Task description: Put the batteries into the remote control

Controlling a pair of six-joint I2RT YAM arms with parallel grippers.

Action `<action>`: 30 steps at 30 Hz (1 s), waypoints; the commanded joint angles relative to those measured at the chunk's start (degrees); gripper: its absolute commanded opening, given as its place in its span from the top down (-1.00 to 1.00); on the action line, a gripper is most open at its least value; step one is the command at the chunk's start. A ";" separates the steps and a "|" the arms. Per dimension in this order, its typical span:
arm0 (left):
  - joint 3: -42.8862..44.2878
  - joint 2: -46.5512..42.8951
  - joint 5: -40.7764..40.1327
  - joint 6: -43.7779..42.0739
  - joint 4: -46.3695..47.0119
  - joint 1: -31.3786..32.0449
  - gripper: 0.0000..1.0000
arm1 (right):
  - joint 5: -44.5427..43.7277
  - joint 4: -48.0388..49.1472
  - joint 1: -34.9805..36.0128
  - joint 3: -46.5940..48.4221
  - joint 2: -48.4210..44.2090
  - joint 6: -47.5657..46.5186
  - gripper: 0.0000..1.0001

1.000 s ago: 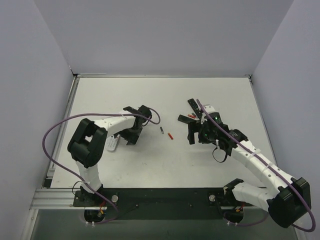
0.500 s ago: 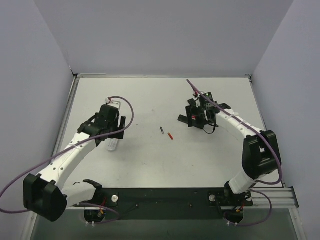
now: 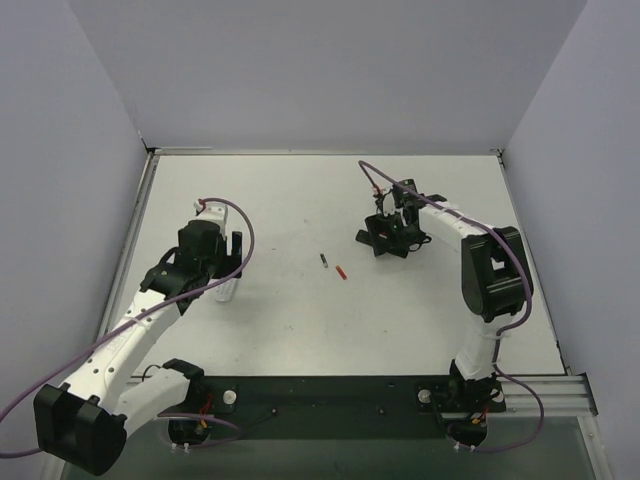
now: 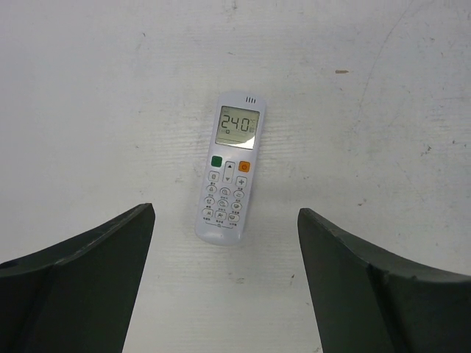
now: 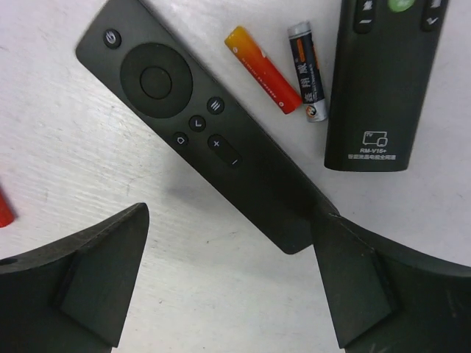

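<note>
A white remote (image 4: 229,169) with a lit display lies face up on the table, also in the top view (image 3: 226,291). My left gripper (image 4: 224,212) hovers over its near end, open and empty. My right gripper (image 5: 229,213) is open and empty above a slim black remote (image 5: 193,121), whose lower end reaches my right-hand finger (image 5: 368,287). A red-orange battery (image 5: 261,70) and a dark grey battery (image 5: 305,71) lie side by side between that remote and a second black remote (image 5: 383,81). Another grey battery (image 3: 323,260) and red battery (image 3: 342,271) lie mid-table.
A red end of something (image 5: 4,209) shows at the left edge of the right wrist view. The white table (image 3: 300,330) is walled on three sides. The arm bases stand on a black rail (image 3: 330,395) at the near edge.
Both arms have swung. My left gripper rose and drew slightly left, over the white remote. My right gripper moved farther back and down, over the black remotes. Both stayed open.
</note>
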State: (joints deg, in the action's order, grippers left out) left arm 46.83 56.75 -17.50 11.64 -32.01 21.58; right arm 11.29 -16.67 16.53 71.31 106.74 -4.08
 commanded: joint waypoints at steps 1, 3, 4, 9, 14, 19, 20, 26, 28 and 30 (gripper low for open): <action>0.28 -1.82 0.62 0.40 3.88 -0.40 -0.79 | 1.81 -3.90 -0.36 2.17 1.98 -3.66 -0.70; 0.19 -1.73 0.62 0.31 4.06 -0.40 -0.79 | 2.33 -4.69 -0.28 2.17 2.33 -4.44 -0.66; 0.19 -1.56 0.80 0.23 3.97 -0.40 -0.79 | 2.77 -4.95 -0.19 1.91 2.25 -4.62 -0.65; 0.19 -1.12 1.32 0.14 3.97 -0.40 -0.79 | 4.53 -6.71 1.22 0.41 1.20 -5.42 -0.45; 0.19 -0.59 1.68 0.05 4.06 -0.40 -0.78 | 1.64 -6.71 3.15 -0.56 1.19 -6.12 -0.19; 0.11 -0.59 3.43 0.05 4.41 -0.40 -0.78 | 0.75 -6.98 3.77 -0.21 2.16 -6.73 -0.09; 0.02 -0.68 4.22 0.05 4.59 -0.40 -0.78 | -0.03 -6.98 4.03 -0.12 2.33 -7.00 -0.03; -1.39 -3.75 13.35 1.72 7.83 -0.40 -0.77 | 0.49 -7.59 5.09 -0.20 2.25 -7.53 0.53; -2.53 -5.67 18.88 3.65 9.76 -0.40 -0.77 | 0.84 -7.16 5.52 -0.90 0.32 -6.91 0.66; -3.58 -7.09 23.71 6.62 11.87 -0.40 -0.77 | 1.71 -6.01 6.05 -1.52 -2.74 -6.12 0.72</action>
State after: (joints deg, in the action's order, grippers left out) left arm 44.34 53.49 -5.17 13.32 -27.53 21.56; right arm 12.21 -21.30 21.21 70.96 109.06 -10.76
